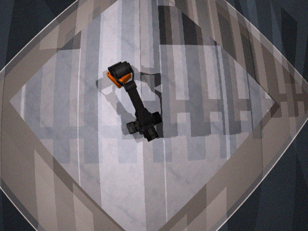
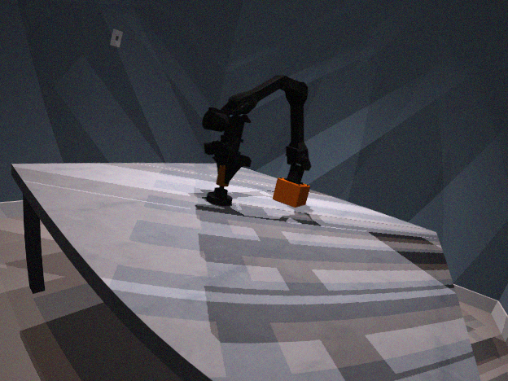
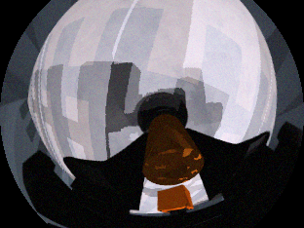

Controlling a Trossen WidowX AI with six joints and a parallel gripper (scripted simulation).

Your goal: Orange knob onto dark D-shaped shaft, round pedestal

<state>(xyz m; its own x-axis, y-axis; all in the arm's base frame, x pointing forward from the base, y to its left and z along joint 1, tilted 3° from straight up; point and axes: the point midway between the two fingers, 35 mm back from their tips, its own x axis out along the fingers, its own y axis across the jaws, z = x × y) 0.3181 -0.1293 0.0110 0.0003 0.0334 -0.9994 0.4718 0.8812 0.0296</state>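
The orange knob (image 2: 221, 176) (image 3: 173, 153) is long and upright between my fingers, a tapering brown-orange shape in the wrist view. My gripper (image 2: 221, 178) (image 3: 167, 133) points down and is shut on it. The dark round pedestal (image 2: 218, 199) (image 3: 146, 113) stands on the table directly below. A short dark stretch of the shaft (image 2: 221, 190) shows between knob and pedestal, so the knob is not down on the pedestal. Whether the shaft's tip is inside the hole cannot be told. The flat sides are hidden. In the top view the arm hides knob and pedestal.
An orange block (image 2: 290, 192) (image 3: 172, 198) sits at the arm's base, at the bottom edge of the wrist view. The dark arm (image 1: 136, 99) (image 2: 262, 92) arches over from it. The pale table (image 1: 119, 178) (image 2: 123, 246) carries striped shadows.
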